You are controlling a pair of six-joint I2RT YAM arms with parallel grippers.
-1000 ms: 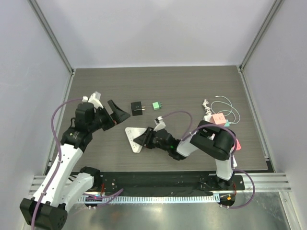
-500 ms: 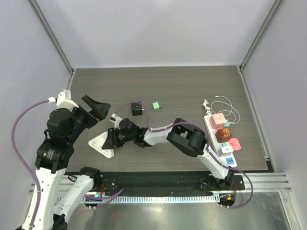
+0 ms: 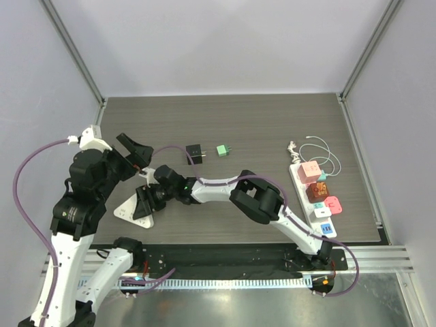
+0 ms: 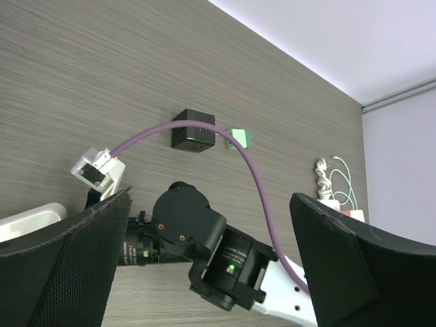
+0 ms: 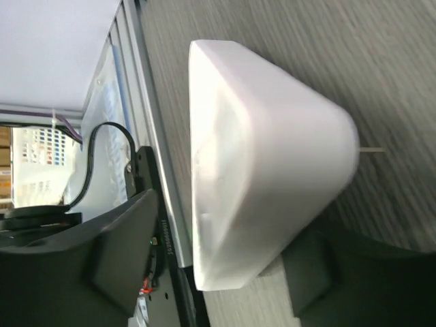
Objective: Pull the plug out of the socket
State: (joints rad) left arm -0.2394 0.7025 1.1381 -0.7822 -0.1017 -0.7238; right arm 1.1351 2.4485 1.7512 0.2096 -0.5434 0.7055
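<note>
With your right claw (image 3: 142, 204) straddling the white plug (image 3: 128, 210) at the desk's (image 3: 225, 122) near-left, well apart from the power strip (image 3: 315, 199), grip uncertain, spread it fully, lift straight off, and keep the wide-open left claw (image 3: 139, 160) clear.

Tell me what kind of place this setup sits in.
Probably a lab robot cell: plain pale walls on aluminium framing, a dark tabletop, and a power strip loaded with coloured plugs.

Worktop (image 3: 272, 122): matt dark wood-grain laminate. White plug (image 5: 259, 170): smooth, faintly glossy plastic. Left gripper (image 4: 211, 201) pads (image 4: 61, 272): matt black, fine mesh texture. Purple cable (image 4: 261, 204): smooth sheath.
</note>
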